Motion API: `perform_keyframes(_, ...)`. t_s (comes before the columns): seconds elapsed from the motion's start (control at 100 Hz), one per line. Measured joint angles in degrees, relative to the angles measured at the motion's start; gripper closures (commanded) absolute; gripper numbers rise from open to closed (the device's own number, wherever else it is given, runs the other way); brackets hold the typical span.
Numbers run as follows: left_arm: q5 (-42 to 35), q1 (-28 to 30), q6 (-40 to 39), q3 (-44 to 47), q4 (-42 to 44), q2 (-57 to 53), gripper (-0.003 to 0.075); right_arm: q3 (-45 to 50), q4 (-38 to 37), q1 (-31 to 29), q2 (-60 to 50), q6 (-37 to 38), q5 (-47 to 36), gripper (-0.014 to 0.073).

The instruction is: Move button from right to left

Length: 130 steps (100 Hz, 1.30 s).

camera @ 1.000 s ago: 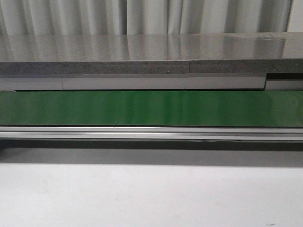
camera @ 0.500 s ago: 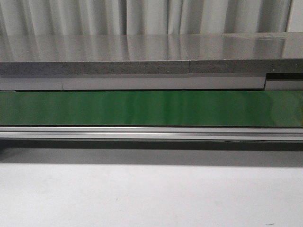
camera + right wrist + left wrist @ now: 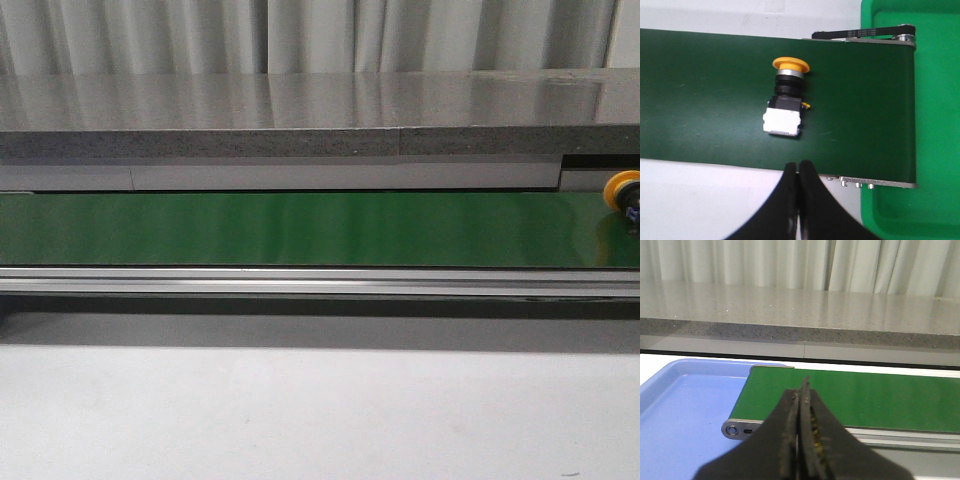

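I see the button point(image 3: 786, 96) lying on its side on the green belt point(image 3: 300, 228). In the front view it peeks in at 3 o'clock, at the far right edge. In my right wrist view it sits just ahead of the right gripper point(image 3: 799, 172), at about 12 o'clock, a bit toward 11. Its long side points away from the fingers, yellow cap far, white bottom near. My right gripper is pressed tight together and holds nothing. My left gripper point(image 3: 801, 405) is also pressed together and empty. It waits by the blue tray point(image 3: 685, 410) at the other end of the belt. A green bin point(image 3: 935, 110) is at 3 o'clock from the button. I think my right arm is much nearer, so it should grab.
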Motion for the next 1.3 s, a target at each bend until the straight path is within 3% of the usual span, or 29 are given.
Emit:
perform_keyframes(0.36, 0.0, 0.0, 0.0, 0.0, 0.0, 0.0, 0.0740, 18.1, -2.5, 1.9, -16.1, 3.3, -13.6, 0.0661)
perform_keyframes(0.72, 0.0, 0.0, 0.0, 0.0, 0.0, 0.0, 0.0740, 34.4, -2.8, 1.9, -39.3, 3.4, -23.0, 0.0661)
perform_keyframes(1.3, 0.0, 0.0, 0.0, 0.0, 0.0, 0.0, 0.0740, 47.7, -2.8, 1.9, -65.2, 3.4, -30.0, 0.0661)
